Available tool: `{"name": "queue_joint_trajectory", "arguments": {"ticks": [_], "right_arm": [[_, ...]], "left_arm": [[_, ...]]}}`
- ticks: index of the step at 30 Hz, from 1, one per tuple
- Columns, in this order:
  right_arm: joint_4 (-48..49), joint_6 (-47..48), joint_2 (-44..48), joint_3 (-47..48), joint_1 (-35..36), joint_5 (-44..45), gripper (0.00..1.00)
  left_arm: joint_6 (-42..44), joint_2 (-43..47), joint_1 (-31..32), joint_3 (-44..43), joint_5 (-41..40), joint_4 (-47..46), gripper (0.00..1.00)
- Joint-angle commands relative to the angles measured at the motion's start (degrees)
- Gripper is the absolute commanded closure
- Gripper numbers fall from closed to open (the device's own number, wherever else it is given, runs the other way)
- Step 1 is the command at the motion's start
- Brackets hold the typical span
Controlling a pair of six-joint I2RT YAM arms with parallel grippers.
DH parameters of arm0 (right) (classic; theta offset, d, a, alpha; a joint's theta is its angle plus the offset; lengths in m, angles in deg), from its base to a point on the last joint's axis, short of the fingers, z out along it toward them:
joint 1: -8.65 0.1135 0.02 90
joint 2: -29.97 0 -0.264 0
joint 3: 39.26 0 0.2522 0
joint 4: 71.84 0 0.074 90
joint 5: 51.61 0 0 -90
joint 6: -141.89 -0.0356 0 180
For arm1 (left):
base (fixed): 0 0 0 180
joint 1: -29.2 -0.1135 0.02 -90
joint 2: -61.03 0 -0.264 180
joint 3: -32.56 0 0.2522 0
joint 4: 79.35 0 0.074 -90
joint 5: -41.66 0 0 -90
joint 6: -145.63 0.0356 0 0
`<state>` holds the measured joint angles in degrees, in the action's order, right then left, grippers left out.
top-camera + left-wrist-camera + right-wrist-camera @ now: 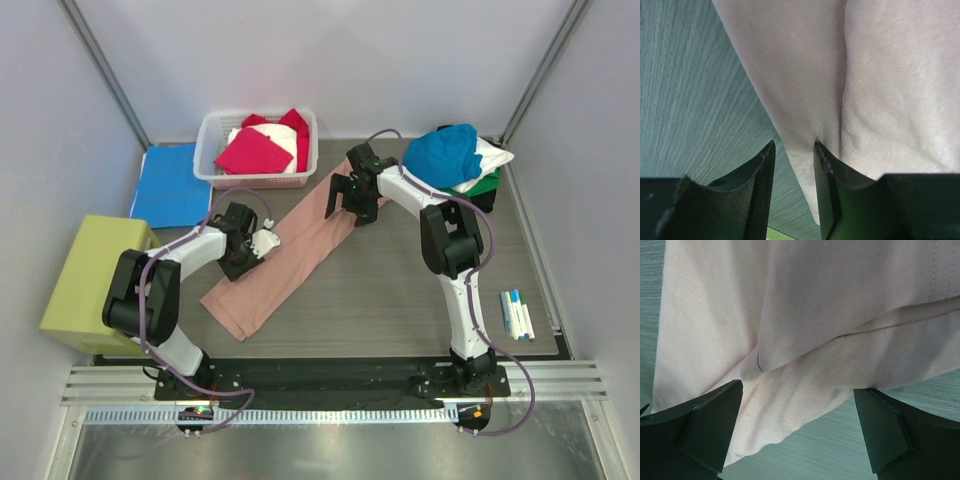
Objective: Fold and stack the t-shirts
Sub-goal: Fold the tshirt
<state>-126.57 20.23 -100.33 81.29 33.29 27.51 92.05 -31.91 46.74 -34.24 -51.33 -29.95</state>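
Note:
The dusty-pink t-shirt (pixel 290 255) lies folded into a long strip, diagonal across the table, plain side up. My left gripper (pixel 264 242) is at the strip's left edge. In the left wrist view the gripper (pixel 794 145) is narrowly open, with the cloth's (pixel 865 75) edge between the jaws. My right gripper (pixel 343 203) is over the strip's far end. In the right wrist view it (pixel 799 390) is wide open just above a folded flap of the cloth (pixel 815 315). A magenta tee (pixel 250 152) and a white tee (pixel 290 160) sit in a basket.
A white basket (pixel 212 150) stands at the back left. A pile with a teal-blue tee (pixel 445 152) on top sits at the back right. A blue folder (pixel 168 185) and a yellow-green box (pixel 90 280) are at the left. Markers (pixel 515 315) lie at the right.

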Motion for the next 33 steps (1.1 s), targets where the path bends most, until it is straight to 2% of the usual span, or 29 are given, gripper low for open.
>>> {"name": "queue_joint_trajectory", "arguments": {"ticks": [1,8,12,16,20,26,33], "right_arm": [[1.3,-0.1,-2.1,-1.3,-1.3,-0.3,0.0],[1.6,1.5,4.4,-5.5,-1.4,-4.9,0.0],[0.6,2.0,8.7,-2.5,-2.2,-5.5,0.0],[2.5,0.6,9.9,0.8,-4.2,-13.2,0.0],[3.4,-2.3,5.1,6.6,-6.4,-18.2,0.0],[3.3,-4.5,-5.7,14.2,-7.1,-15.9,0.0],[1.9,-3.7,-10.7,14.3,-8.5,-12.0,0.0]], "left_arm": [[-1.3,2.1,0.0,1.2,4.6,2.6,0.62],[-2.4,5.1,0.2,-0.1,8.6,5.8,0.61],[-2.8,5.3,0.3,-0.9,9.4,6.5,0.61],[-3.1,5.5,0.6,-1.3,10.3,7.6,0.61],[-3.1,5.8,0.7,-1.1,10.0,7.6,0.6],[-3.2,4.4,0.7,0.0,7.8,5.0,0.6],[-5.6,-1.4,0.9,-0.5,-2.7,2.1,0.61]]}}
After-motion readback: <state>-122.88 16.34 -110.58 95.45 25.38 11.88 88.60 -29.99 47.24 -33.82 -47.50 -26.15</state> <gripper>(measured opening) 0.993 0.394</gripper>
